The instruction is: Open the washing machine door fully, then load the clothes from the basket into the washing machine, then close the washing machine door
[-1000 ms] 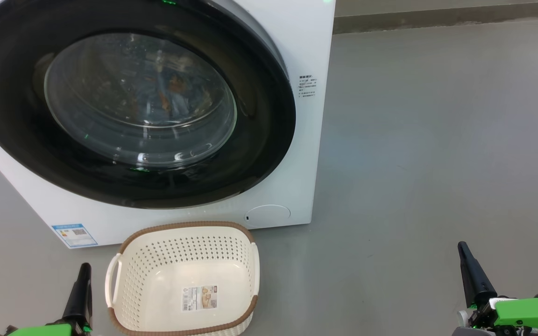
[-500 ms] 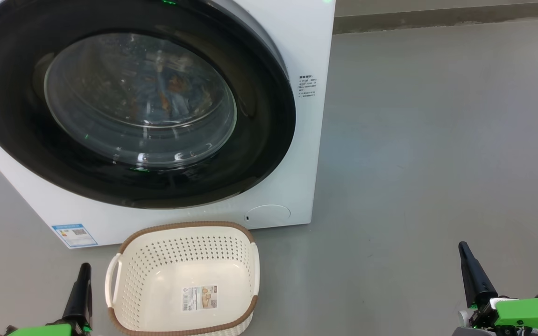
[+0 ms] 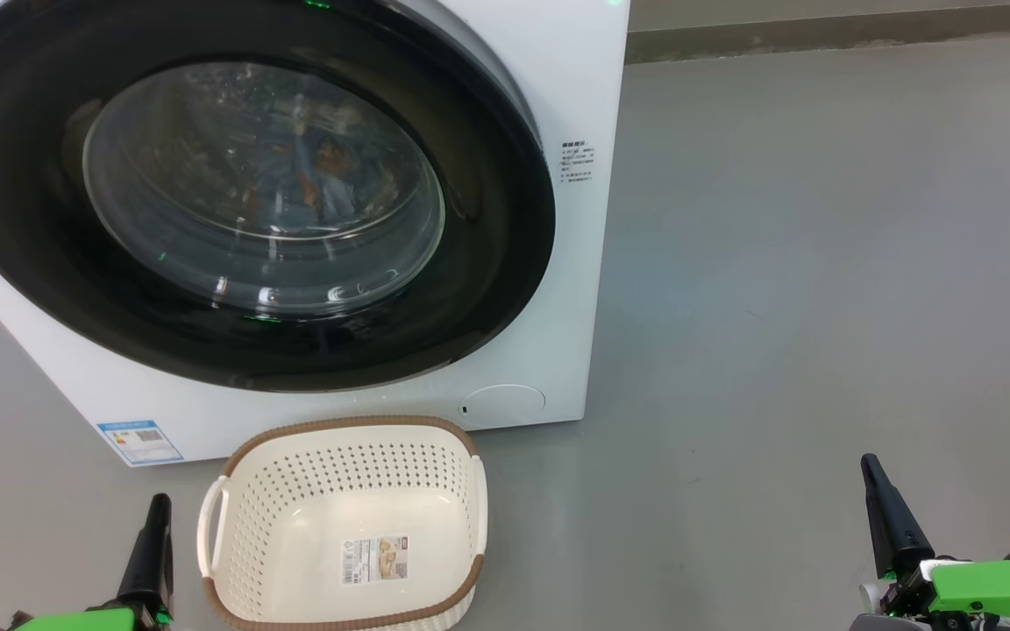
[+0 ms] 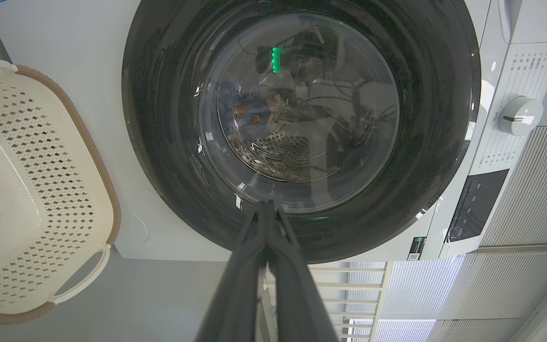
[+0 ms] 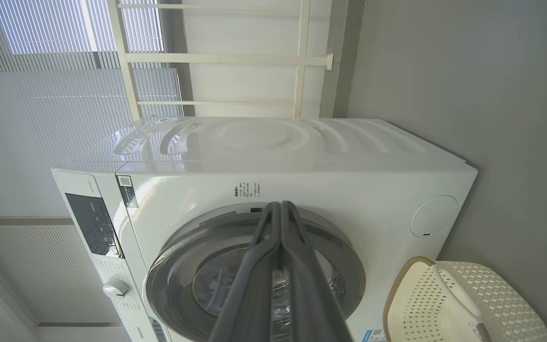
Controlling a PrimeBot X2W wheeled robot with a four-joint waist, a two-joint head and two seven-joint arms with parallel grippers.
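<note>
The washing machine door [image 3: 505, 263] has a wide glossy black ring that mirrors the room, set around a clear, smooth glass bowl [image 3: 264, 188] with bright glints. Behind the glass show the clothes [image 3: 316, 180], soft blue cloth, and a perforated steel drum [image 4: 278, 147]. The washing machine [image 3: 575, 88] is smooth white with a light sheen, and the basket [image 3: 295, 499] is cream perforated plastic with a brown woven-look rim [image 3: 347, 422] and a paper label [image 3: 373, 559], on a matt grey floor [image 3: 821, 263].

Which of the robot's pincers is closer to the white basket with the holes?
The left one. The left pincer sits just beside the basket, at its left side, not touching it. The right pincer is far off on the other side, with bare grey floor between.
</note>
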